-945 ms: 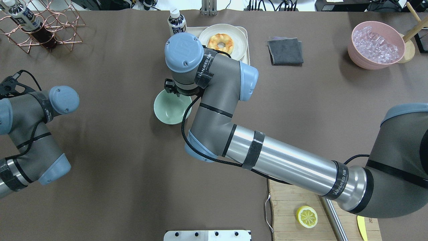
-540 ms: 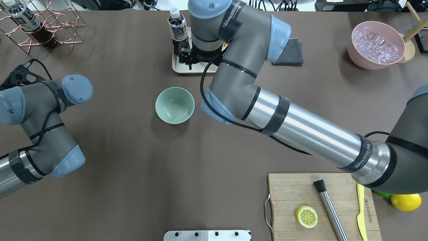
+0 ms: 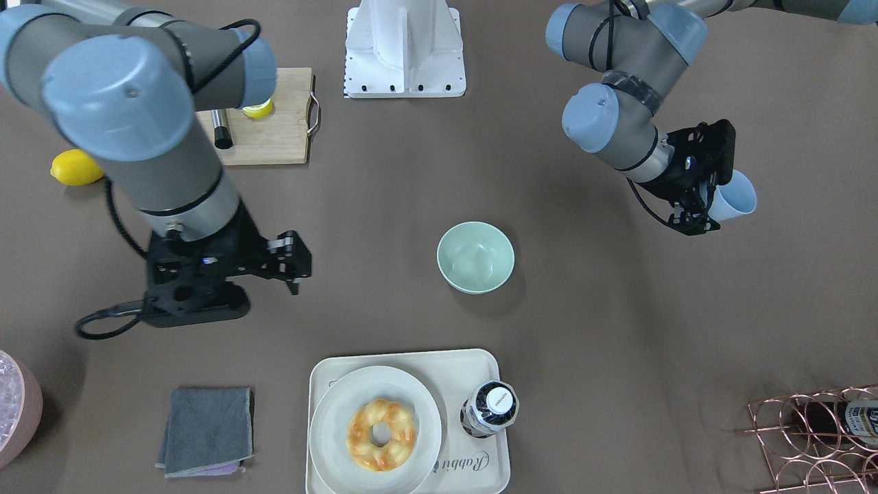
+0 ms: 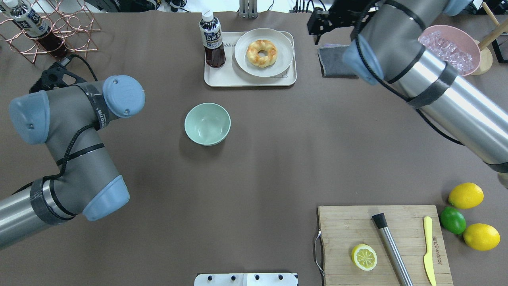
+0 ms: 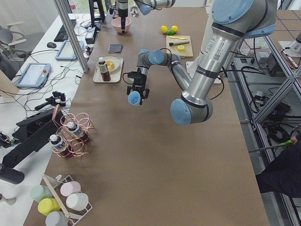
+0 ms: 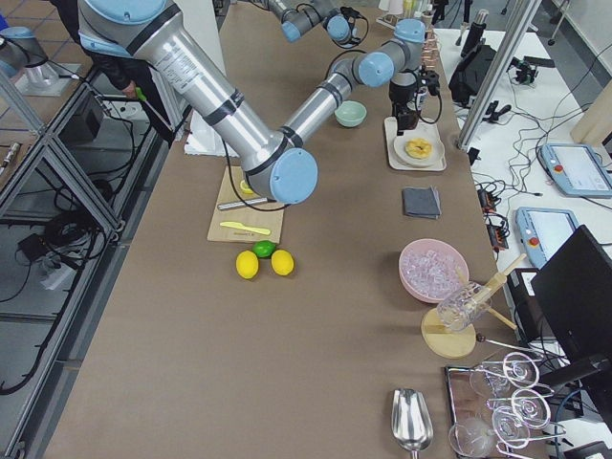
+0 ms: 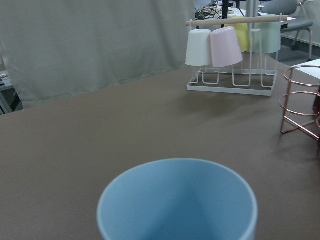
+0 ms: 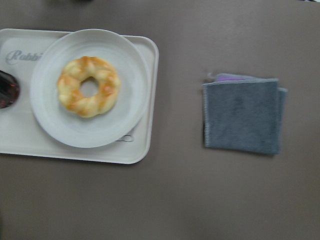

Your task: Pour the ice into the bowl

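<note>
The pale mint-green bowl (image 4: 207,124) stands upright and empty mid-table, also seen from across the table (image 3: 475,257). My left gripper (image 3: 713,200) is shut on a light blue cup (image 3: 739,194), well off to the bowl's left side and above the table. The cup (image 7: 177,202) is tilted with its mouth toward the table's left end. I see no ice in the part of the cup's inside that shows. My right gripper (image 3: 293,262) is open with nothing in it, raised above the table near the grey cloth (image 3: 206,431).
A tray (image 4: 222,79) with a donut plate (image 4: 264,52) and a bottle (image 4: 212,39) sits behind the bowl. A pink tub (image 4: 468,55) of heaped ice stands back right, partly behind my right arm. Cutting board (image 4: 345,226), citrus fruit (image 4: 466,195) and a copper rack (image 4: 59,35) lie around.
My right arm swung up and away from the bowl, past the tray, to the back right over the cloth. My left arm moved inward toward the table's middle.
</note>
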Tool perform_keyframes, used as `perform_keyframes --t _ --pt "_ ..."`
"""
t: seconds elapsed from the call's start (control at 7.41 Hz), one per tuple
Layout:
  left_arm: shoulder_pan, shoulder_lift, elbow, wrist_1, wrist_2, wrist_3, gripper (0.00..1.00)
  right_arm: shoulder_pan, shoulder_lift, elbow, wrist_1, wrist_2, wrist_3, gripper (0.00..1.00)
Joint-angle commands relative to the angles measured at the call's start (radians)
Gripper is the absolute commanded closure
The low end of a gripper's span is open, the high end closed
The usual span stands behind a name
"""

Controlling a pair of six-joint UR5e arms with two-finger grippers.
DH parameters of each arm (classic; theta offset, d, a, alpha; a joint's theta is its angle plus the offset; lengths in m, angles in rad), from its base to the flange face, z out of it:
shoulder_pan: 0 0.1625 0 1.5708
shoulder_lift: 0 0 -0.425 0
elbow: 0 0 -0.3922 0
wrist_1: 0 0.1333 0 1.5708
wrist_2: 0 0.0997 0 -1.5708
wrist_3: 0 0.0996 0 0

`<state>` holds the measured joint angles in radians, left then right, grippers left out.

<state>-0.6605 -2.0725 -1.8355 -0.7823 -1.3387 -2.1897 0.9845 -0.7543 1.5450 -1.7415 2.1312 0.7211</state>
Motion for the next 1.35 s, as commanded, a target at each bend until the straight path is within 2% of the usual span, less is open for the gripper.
perform_keyframes --t 0.0,0.14,0.41,0.54,0.81,1.08,1.22 --pt "0.059 -0.098 -0.077 0.003 -0.011 -0.005 0.37 0.179 -0.239 0.088 0.007 0.1 -0.268 0.02" --pt "0.105 -0.138 -0.093 -0.014 -0.026 -0.015 0.37 0.245 -0.331 0.102 0.046 0.133 -0.314 0.07" --pt "0.14 -0.256 -0.085 -0.118 -0.055 -0.015 0.37 0.337 -0.48 0.103 0.166 0.144 -0.328 0.01" --pt "0.15 -0.285 -0.074 -0.212 -0.063 -0.016 0.37 0.374 -0.523 0.101 0.168 0.141 -0.365 0.01" --pt "0.148 -0.279 0.022 -0.429 -0.077 -0.013 0.37 0.448 -0.635 0.083 0.244 0.144 -0.512 0.01" --pt "0.144 -0.261 0.094 -0.584 -0.08 -0.016 0.37 0.511 -0.678 0.035 0.298 0.197 -0.551 0.01" --pt "0.134 -0.242 0.104 -0.654 -0.118 -0.021 0.37 0.523 -0.697 0.027 0.301 0.208 -0.557 0.01"
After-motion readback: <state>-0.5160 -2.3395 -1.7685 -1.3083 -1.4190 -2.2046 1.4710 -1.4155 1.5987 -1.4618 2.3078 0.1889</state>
